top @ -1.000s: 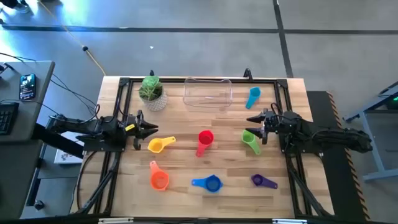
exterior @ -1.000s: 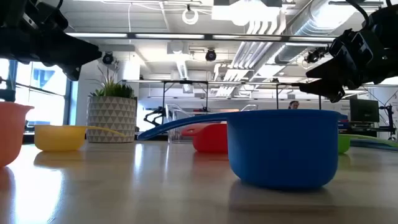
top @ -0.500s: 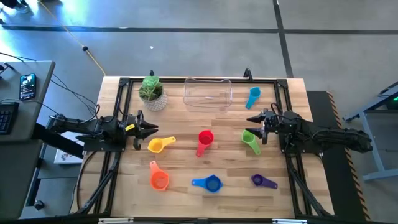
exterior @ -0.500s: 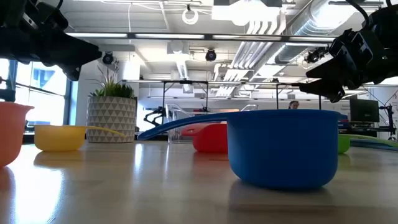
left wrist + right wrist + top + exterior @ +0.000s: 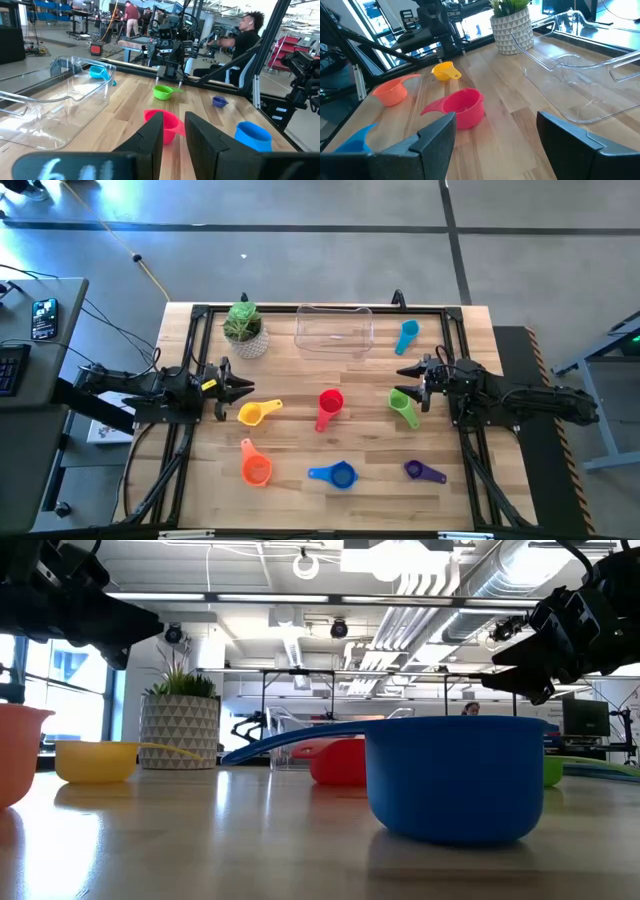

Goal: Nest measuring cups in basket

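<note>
On the wooden table (image 5: 330,445) (a busy workshop behind), left tool (image 5: 243,389) seemingly narrow, right tool (image 5: 405,372) wide.

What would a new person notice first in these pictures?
Seven bright cups lie scattered on the wooden table: the red cup in the middle, the blue cup at the front. The clear basket stands empty at the back edge, beside a plant pot. The left gripper and right gripper hover at the sides, holding nothing.

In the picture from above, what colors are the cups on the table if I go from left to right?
Orange cup → yellow cup → red cup → blue cup → green cup → light blue cup → purple cup.
</note>
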